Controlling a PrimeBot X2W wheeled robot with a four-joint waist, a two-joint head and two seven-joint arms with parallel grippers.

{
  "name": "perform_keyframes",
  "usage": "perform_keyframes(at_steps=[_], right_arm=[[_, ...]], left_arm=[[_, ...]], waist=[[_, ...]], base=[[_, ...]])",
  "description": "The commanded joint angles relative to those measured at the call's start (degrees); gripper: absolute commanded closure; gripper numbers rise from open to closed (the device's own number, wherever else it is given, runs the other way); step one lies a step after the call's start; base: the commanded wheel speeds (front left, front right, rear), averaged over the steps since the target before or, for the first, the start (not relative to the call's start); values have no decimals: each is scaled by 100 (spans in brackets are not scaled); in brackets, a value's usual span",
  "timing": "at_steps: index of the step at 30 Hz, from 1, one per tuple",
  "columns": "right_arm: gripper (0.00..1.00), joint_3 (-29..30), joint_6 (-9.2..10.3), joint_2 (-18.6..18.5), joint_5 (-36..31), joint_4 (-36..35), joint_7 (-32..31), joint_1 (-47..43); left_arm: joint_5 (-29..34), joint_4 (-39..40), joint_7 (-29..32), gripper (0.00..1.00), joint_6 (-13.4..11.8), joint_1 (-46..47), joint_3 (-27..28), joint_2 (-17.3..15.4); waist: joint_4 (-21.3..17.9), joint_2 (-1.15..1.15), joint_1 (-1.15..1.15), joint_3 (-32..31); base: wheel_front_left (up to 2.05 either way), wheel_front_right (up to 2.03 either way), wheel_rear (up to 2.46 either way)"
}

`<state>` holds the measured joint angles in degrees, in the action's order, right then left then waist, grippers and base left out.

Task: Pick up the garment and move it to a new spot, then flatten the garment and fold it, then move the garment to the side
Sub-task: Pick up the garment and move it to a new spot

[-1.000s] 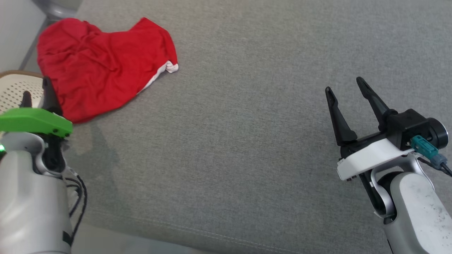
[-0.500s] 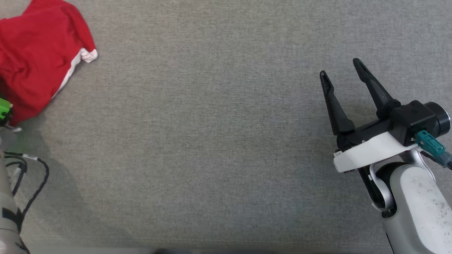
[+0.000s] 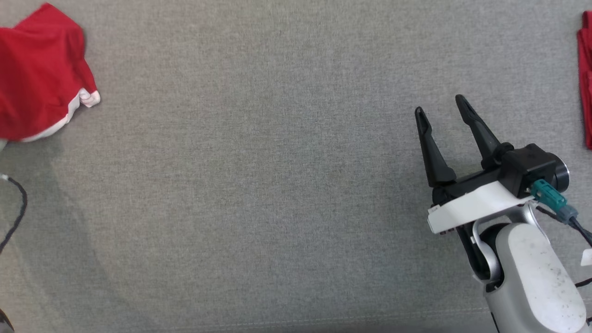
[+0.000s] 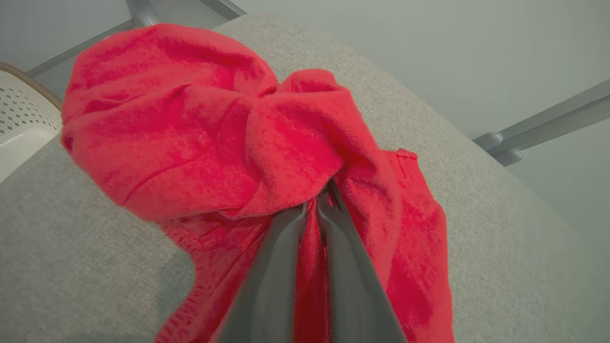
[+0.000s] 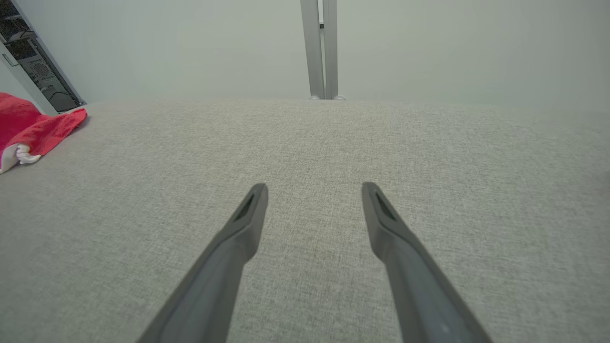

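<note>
A white perforated basket [image 4: 21, 119] sits beside the grey fabric surface [image 3: 259, 185].

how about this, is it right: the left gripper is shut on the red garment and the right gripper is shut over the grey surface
Not quite: the right gripper is open, not shut; the right wrist view shows its fingers spread apart over the grey surface. The left gripper is shut on the red garment.

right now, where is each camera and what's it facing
Head: up on the head, looking down on the grey cushion; the right gripper shows open at lower right.
Left wrist: on the left arm, looking along the left gripper, shut on the red garment.
Right wrist: on the right arm, looking along its spread fingers across the cushion.
All three share the garment.
</note>
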<state>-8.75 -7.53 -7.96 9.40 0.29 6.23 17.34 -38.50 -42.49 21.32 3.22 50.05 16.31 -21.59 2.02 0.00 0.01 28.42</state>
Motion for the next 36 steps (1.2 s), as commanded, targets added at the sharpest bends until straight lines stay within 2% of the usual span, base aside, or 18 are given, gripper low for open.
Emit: perform_keyframes(at_steps=[1, 4, 8, 12, 15, 20, 23, 26, 30, 35, 36], right_arm=[[0, 14, 7, 47, 44, 101, 78, -111], [0, 13, 7, 125, 99, 285, 194, -175], [0, -21, 7, 235, 163, 510, 334, -237], [0, -31, 7, 313, 218, 688, 438, -342], [0, 30, 7, 346, 234, 759, 473, -425], [0, 153, 7, 399, 222, 782, 508, -548], [0, 217, 7, 421, 209, 747, 510, -586], [0, 195, 7, 453, 218, 732, 512, -606], [0, 158, 7, 469, 272, 740, 556, -553], [0, 132, 7, 493, 299, 797, 613, -524], [0, 140, 7, 494, 294, 815, 618, -520]], left_arm=[[-23, 303, 37, 100, 69, 73, -26, -55], [16, 1015, 208, 100, 85, 66, -148, -31], [-163, 2034, 544, 100, 121, 41, -335, 198], [-332, 2967, 951, 100, 127, -49, -647, 545], [-419, 3573, 1161, 100, 67, -202, -984, 932], [-349, 4106, 1166, 100, -37, -472, -1532, 1496], [-328, 4102, 948, 100, -47, -652, -1957, 1736], [-268, 3776, 568, 100, -98, -881, -2321, 1809], [-96, 2931, -54, 100, -194, -1243, -2840, 1853], [291, 1822, -927, 100, -312, -1571, -3386, 1850], [359, 1576, -1069, 80, -342, -1629, -3501, 1851]], waist=[[-27, 0, -1, -659], [-122, 0, -1, -988], [-348, 0, -1, -1385], [-662, 0, -1, -1702], [-931, 0, -1, -1849], [-1395, 0, -1, -1898], [-1650, 0, -1, -1818], [-1871, 0, -1, -1708], [-2101, 0, -1, -1565], [-2162, 0, -1, -1490], [-2142, 0, -1, -1493]], base=[[0, 0, 0], [0, 0, 0], [0, 0, 0], [0, 0, 0], [0, 0, 0], [0, 0, 0], [0, 0, 0], [0, 0, 0], [0, 0, 0], [0, 0, 0], [0, 0, 0]])
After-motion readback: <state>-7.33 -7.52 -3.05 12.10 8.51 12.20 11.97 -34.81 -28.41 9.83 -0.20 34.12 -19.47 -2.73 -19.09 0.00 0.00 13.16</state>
